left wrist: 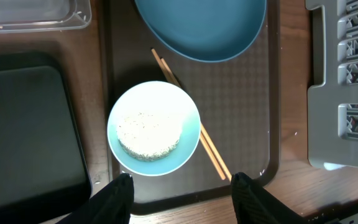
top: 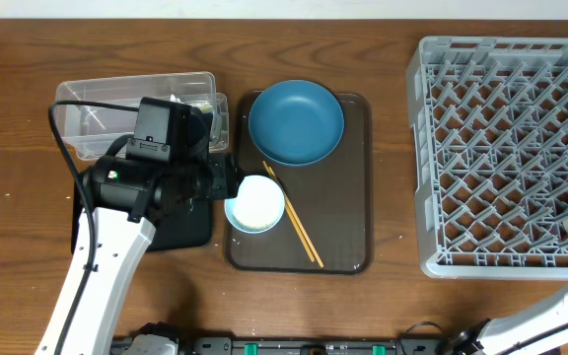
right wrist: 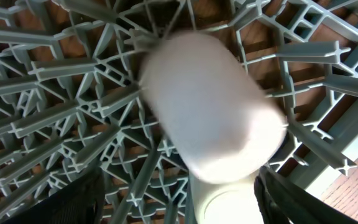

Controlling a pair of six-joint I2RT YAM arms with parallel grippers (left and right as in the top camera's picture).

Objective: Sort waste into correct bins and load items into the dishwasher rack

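Notably: light blue bowl (left wrist: 190,140), white inside, holds flat round rice mound (left wrist: 148,134).

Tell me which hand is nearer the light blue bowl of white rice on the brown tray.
Left. The left hand hovers open right beside the light blue bowl on the brown tray. The right hand is far off, over the grey plastic lattice rack.

Wide overhead, close wrists; bowl (top: 256,205) common to overhead and left wrist
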